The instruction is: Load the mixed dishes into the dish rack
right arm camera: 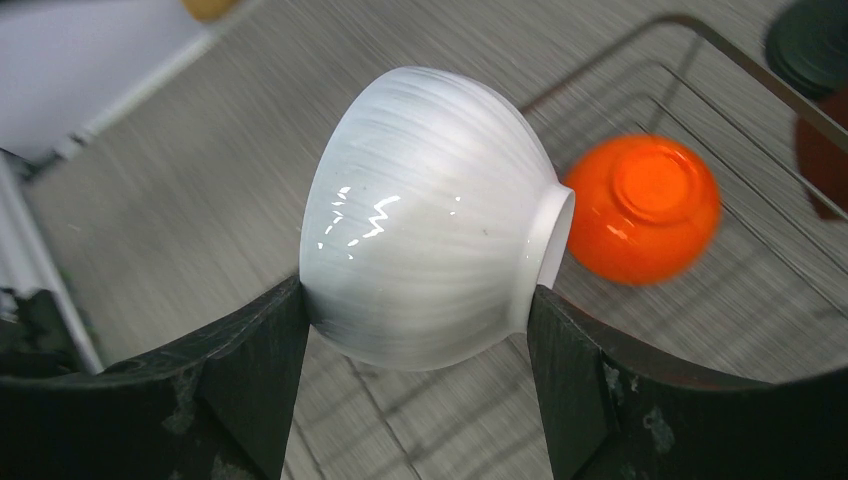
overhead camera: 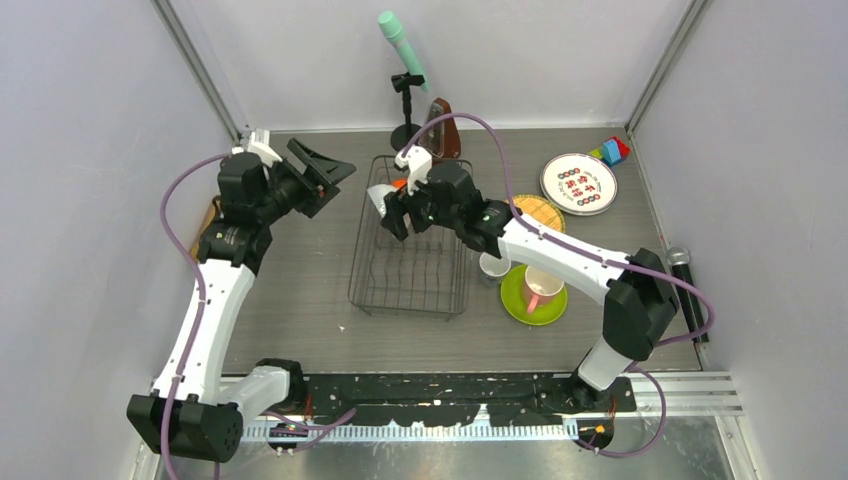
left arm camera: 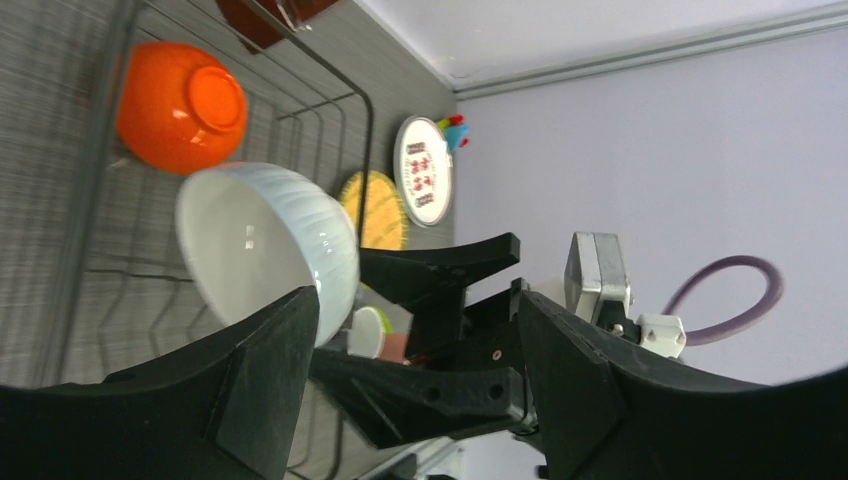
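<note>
My right gripper [overhead camera: 393, 214] is shut on a white ribbed bowl [right arm camera: 430, 215], one finger on its rim side and one on its foot, and holds it on its side above the far left part of the dark wire dish rack [overhead camera: 372, 285]. An orange bowl [right arm camera: 645, 205] lies upside down in the rack's far end. My left gripper [overhead camera: 333, 186] is open and empty, left of the rack, facing the white bowl [left arm camera: 265, 245]. A pink mug [overhead camera: 541, 288] stands on a lime-green plate [overhead camera: 515, 300]. A small white cup [overhead camera: 493, 265], a tan woven plate [overhead camera: 540, 212] and a marked white plate [overhead camera: 578, 183] lie to the right.
A brown metronome [overhead camera: 445, 132] and a green microphone [overhead camera: 403, 45] on a black stand are behind the rack. Coloured toy blocks [overhead camera: 612, 150] sit in the far right corner. A black microphone [overhead camera: 682, 262] lies at the right edge. Grey walls enclose the table.
</note>
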`<state>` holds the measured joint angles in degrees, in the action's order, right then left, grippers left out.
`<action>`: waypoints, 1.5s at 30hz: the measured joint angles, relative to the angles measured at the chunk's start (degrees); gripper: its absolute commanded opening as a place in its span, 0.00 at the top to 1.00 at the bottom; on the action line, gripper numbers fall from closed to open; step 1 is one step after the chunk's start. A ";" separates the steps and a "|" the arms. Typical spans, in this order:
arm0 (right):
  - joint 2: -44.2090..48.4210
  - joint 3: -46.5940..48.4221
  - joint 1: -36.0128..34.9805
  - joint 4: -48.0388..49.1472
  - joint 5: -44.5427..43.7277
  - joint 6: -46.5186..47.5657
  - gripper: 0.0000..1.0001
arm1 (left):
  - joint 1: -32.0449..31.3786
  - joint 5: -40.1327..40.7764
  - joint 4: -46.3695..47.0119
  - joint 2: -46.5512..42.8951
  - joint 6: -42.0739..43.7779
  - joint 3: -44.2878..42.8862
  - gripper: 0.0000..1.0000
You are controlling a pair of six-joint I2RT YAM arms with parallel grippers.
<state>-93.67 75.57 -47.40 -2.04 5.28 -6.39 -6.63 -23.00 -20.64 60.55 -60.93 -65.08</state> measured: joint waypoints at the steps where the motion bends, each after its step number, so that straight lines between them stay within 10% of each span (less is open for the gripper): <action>1: 0.00 0.68 0.00 -2.89 -1.55 1.84 1.00 | 0.00 0.83 -1.40 0.00 1.62 -0.68 0.23; 14: -3.37 12.48 0.26 -26.51 -20.48 16.81 1.00 | 0.00 4.20 -12.68 -0.61 18.40 3.63 0.24; 37: -24.35 21.97 -0.92 -32.28 -34.38 34.99 0.98 | 0.00 4.37 -15.85 -2.91 25.68 9.92 0.25; 42: -25.64 22.47 -1.14 -32.33 -36.06 35.41 0.39 | 0.00 4.37 -16.17 -2.91 26.43 9.92 0.25; 45: -25.64 22.47 -1.25 -32.48 -36.09 35.34 0.22 | 0.00 4.37 -16.44 -2.91 26.91 9.92 0.25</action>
<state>-119.31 98.04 -48.64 -34.52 -30.81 28.95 -6.63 -18.63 -37.08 57.65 -34.02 -55.16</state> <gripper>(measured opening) 0.778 0.754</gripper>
